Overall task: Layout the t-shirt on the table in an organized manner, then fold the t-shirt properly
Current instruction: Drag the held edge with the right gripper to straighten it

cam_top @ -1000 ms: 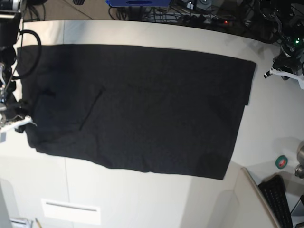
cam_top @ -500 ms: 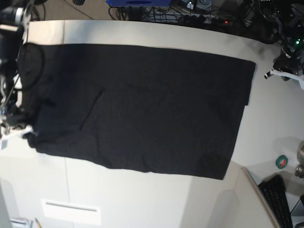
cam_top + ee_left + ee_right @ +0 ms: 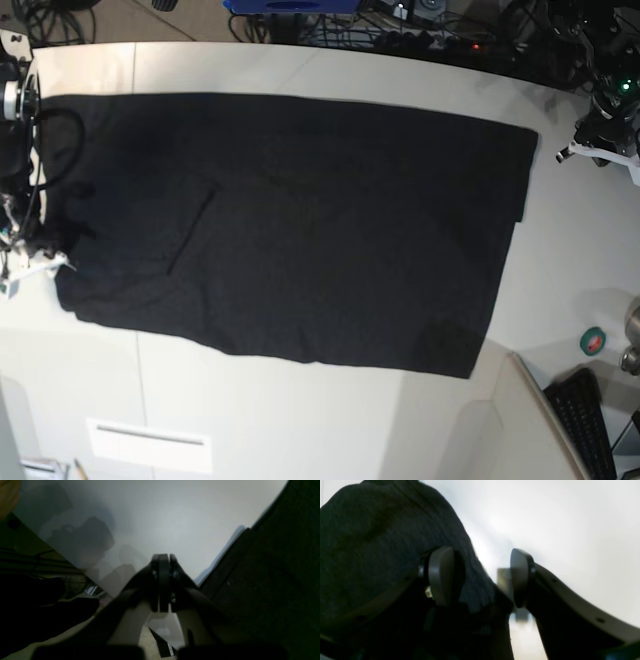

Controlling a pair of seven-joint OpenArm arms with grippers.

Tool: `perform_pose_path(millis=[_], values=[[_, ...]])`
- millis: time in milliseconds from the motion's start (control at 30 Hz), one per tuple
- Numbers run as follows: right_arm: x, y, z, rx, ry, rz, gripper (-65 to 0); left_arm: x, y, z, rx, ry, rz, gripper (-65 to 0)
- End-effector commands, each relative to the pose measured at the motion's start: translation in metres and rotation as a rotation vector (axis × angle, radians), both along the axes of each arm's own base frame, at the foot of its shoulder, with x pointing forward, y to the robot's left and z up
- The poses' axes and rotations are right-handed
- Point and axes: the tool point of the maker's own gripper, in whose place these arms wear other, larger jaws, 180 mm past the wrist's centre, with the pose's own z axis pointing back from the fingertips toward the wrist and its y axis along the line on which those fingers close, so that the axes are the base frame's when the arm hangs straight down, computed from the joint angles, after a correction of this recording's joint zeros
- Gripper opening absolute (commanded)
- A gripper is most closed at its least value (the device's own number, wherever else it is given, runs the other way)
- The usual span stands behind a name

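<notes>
Lying flat across the counter (image 3: 300, 420), the t-shirt (image 3: 300, 220) forms a broad dark rectangle with its long edges running left to right in the base view and one short edge near the counter's right side. Compared with a second ago, the cloth's near-left corner has settled: the small lifted bit that the right pincer (image 3: 28, 262) pinched then now lies down at the shirt's left edge, and the outline there has smoothed, while the rest of the shirt has not shifted. The right arm has also come down along the left border of the base view.

In the right wrist view the right pincer (image 3: 480, 576) has gone from closed to wide apart. One fingertip (image 3: 438, 576) sits over the dark fabric (image 3: 382, 542), the other over bare counter (image 3: 570, 517), and the shirt's edge runs down between them. Nothing is clamped; whether the fingertip over the cloth touches it cannot be told.

The left pincer (image 3: 163, 565) is closed on nothing, its tips pressed together, above pale counter (image 3: 162, 517) just beside the shirt's edge (image 3: 275, 580). In the base view it (image 3: 585, 148) hangs past the shirt's right end, apart from the cloth, as before.
</notes>
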Motion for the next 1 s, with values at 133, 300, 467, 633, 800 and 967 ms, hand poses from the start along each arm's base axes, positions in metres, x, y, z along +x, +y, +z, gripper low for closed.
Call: perform_pose_path(millis=[133, 300, 467, 633, 800, 967], values=[[0.007, -0.014, 0.013, -0.026, -0.041, -0.007, -38.6, 0.006, 0.006, 0.012, 0.034, -0.036, -0.002, -65.0], [0.011, -0.014, 0.017, -0.023, -0.057, -0.011, -65.0, 0.006, 0.006, 0.012, 0.032, -0.036, -0.002, -65.0], [0.005, 0.008, 0.036, -0.02, -0.056, 0.102, -65.0, 0.006, 0.006, 0.012, 0.031, -0.035, -0.002, -65.0], [-0.026, 0.048, 0.082, -0.003, -0.141, 0.185, -65.0, 0.006, 0.006, 0.012, 0.031, -0.035, -0.002, -65.0], [-0.068, 0.093, 0.089, 0.046, -0.114, 0.247, -65.0, 0.005, 0.005, 0.011, 0.029, -0.034, -0.001, -65.0], [-0.105, 0.126, 0.073, 0.117, -0.072, 0.247, -65.0, 0.005, 0.005, 0.011, 0.028, -0.032, -0.001, -65.0]])
